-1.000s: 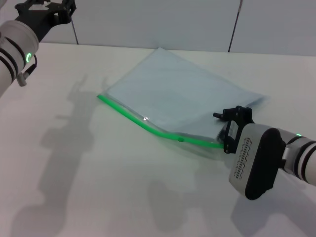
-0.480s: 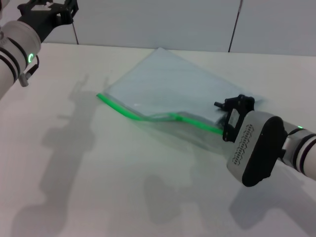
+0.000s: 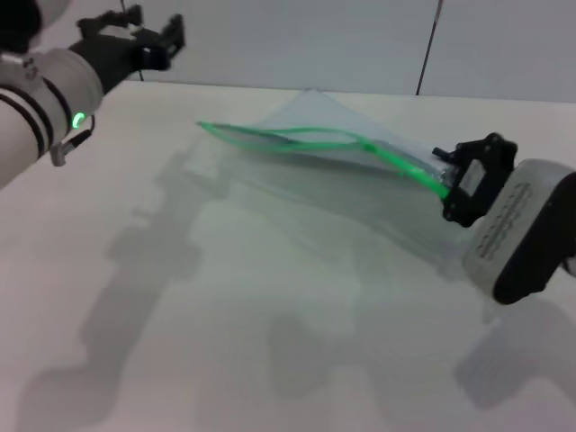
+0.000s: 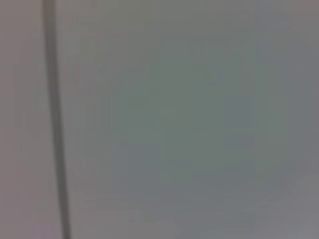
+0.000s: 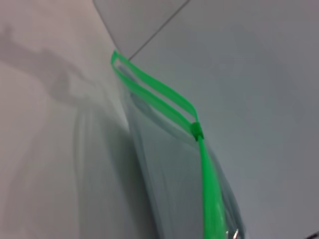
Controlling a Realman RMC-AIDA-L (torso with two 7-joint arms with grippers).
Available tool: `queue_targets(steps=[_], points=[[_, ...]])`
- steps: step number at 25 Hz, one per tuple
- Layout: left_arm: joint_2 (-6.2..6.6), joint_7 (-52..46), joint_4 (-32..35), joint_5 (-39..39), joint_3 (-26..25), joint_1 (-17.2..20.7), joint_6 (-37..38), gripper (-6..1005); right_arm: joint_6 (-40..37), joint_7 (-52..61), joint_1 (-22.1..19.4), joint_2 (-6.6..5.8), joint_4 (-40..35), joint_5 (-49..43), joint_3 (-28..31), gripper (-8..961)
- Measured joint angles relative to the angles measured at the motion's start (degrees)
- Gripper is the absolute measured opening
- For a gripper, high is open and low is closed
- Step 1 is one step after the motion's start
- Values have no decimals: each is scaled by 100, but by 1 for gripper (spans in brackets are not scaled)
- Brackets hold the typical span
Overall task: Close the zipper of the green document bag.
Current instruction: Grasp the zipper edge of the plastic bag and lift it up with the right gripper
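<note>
The green document bag (image 3: 378, 205) is lifted at its zipper edge and hangs tilted above the table; it also shows in the right wrist view (image 5: 164, 184). The zipper (image 3: 400, 162) (image 5: 209, 194) runs from my right gripper toward the far left. Past the small slider (image 3: 367, 144) (image 5: 198, 132) its two green strips stand apart. My right gripper (image 3: 447, 185) is shut on the zipper's near end at the bag's right corner. At the far left my left gripper (image 3: 155, 38) hovers open, apart from the bag. The left wrist view shows only wall.
The white table (image 3: 225, 315) carries the arms' shadows. A grey wall with a dark seam (image 3: 428, 45) stands behind the table's far edge.
My right gripper has risen and moved right, lifting the bag's zipper edge off the table. The zipper's open part now gapes. My left arm has moved right, toward the bag.
</note>
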Motion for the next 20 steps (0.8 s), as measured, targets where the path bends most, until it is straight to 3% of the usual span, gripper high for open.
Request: queue_targets(steps=[9, 15, 20], points=[[15, 1060, -34, 60, -406, -306, -1854, 553, -982, 35, -99, 24, -370, 73, 631, 52], [-6, 1197, -493, 978, -463, -344, -2670, 553, -1852, 41, -59, 16, -555, 475, 1023, 51], [-29, 1435, -916, 1483, -469, -397, -3431, 553, -2013, 56, -33, 24, -570, 510, 1169, 51]])
